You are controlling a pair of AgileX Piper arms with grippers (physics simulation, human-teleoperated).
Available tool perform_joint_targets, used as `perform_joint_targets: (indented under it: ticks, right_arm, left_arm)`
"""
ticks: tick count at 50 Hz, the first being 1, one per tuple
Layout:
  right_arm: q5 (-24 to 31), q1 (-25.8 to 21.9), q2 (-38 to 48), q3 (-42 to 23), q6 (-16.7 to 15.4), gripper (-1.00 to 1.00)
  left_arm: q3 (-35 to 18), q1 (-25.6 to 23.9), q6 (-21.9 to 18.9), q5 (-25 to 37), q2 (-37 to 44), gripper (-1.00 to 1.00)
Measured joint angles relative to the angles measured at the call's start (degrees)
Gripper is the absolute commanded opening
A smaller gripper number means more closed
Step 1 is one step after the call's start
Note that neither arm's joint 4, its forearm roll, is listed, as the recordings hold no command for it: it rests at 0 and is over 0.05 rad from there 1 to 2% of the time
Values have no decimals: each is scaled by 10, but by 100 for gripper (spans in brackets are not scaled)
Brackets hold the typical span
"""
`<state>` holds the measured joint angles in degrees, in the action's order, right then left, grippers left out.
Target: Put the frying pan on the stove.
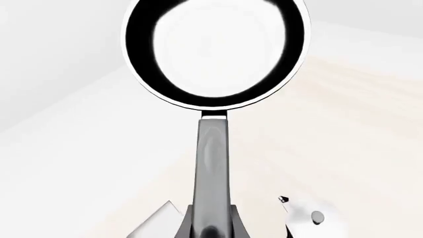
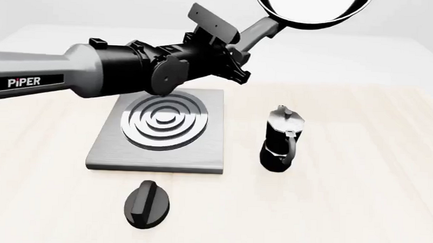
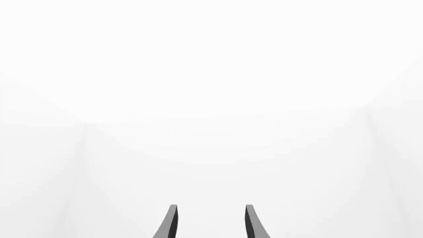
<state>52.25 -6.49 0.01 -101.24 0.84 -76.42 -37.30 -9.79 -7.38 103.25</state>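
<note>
Pale wood table (image 2: 372,202); blank white walls.

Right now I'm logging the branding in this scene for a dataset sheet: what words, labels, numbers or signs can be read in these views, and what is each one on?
"PiPER": white letters on a black band of the left arm, seen in the front view.
Nothing else can be read: the frying pan, stove, moka pot and knob show no markings.

Moka pot (image 2: 280,139), black base with silver top, upright on pale wood table (image 2: 372,202); black oval knob (image 2: 147,204) lies near the table's front edge, well apart from the pot, to its left.
</note>
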Motion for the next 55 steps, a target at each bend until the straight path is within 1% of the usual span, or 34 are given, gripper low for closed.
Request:
perform_joint_targets:
  ticks: [30,55]
  right_arm:
    - [7,-1,0,-5,-3,100]
    - [8,-3,0,-3,-6,100]
  left_arm:
    - [112,40,1,-29,-75,-100]
    - [190,67,-5,-35,-140,-100]
